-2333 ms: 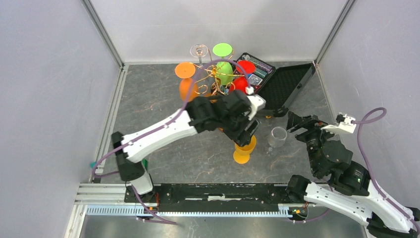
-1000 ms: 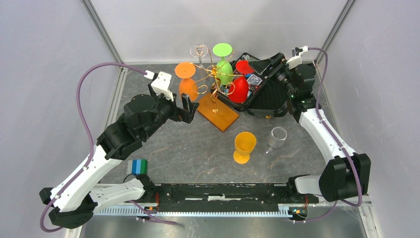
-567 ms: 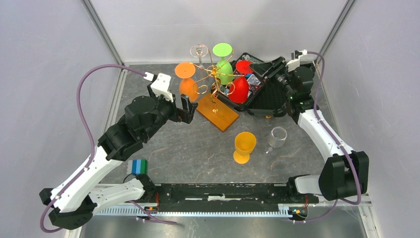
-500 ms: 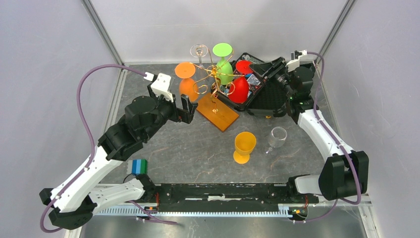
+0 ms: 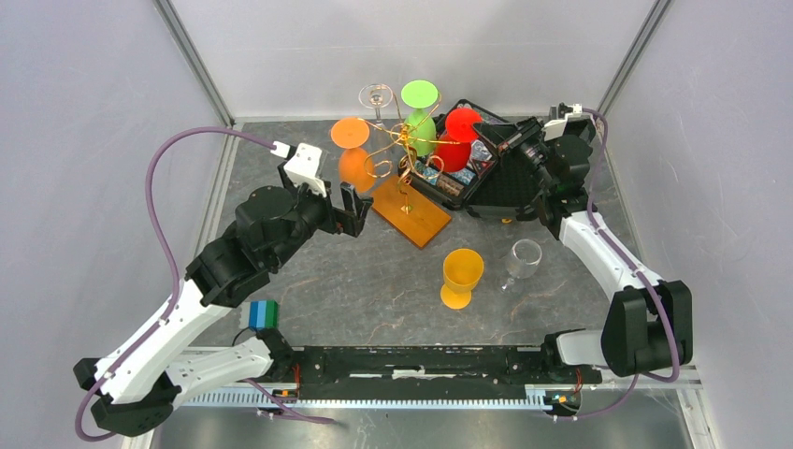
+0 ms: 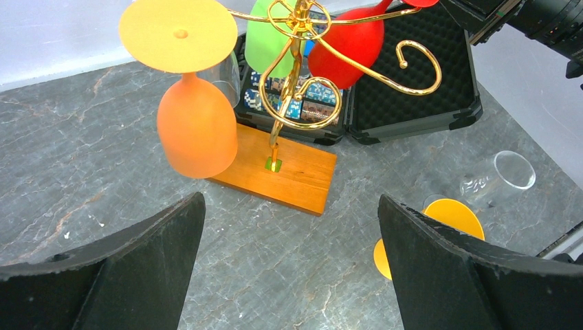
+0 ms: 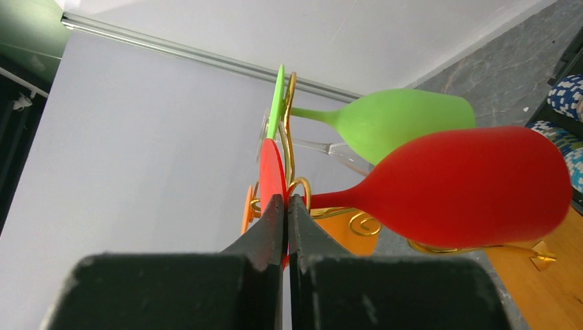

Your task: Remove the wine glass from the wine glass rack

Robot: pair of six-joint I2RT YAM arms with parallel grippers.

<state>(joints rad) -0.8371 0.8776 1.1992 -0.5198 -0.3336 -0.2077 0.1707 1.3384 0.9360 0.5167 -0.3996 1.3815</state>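
The wine glass rack (image 5: 400, 148), gold wire on an orange-brown wooden base (image 5: 412, 214), stands at the back centre. Hanging upside down on it are an orange glass (image 5: 353, 165), a green glass (image 5: 425, 137), a clear glass (image 5: 377, 96) and a red wine glass (image 5: 455, 151). My right gripper (image 7: 286, 199) is shut on the thin red foot disc (image 7: 271, 168) of the red wine glass (image 7: 474, 185), whose stem still lies in a gold curl. My left gripper (image 6: 290, 201) hangs open and empty above the table, just left of the base (image 6: 292, 175).
An open black case (image 5: 524, 178) with coloured chips lies right of the rack, under my right arm. A yellow-orange glass (image 5: 461, 276) and a clear glass (image 5: 524, 260) stand on the table in front. A blue-green block (image 5: 263, 313) sits near the left base.
My right gripper has closed onto the red glass's foot, and the red bowl has swung up and back a little. My left arm has risen and moved back to the left.
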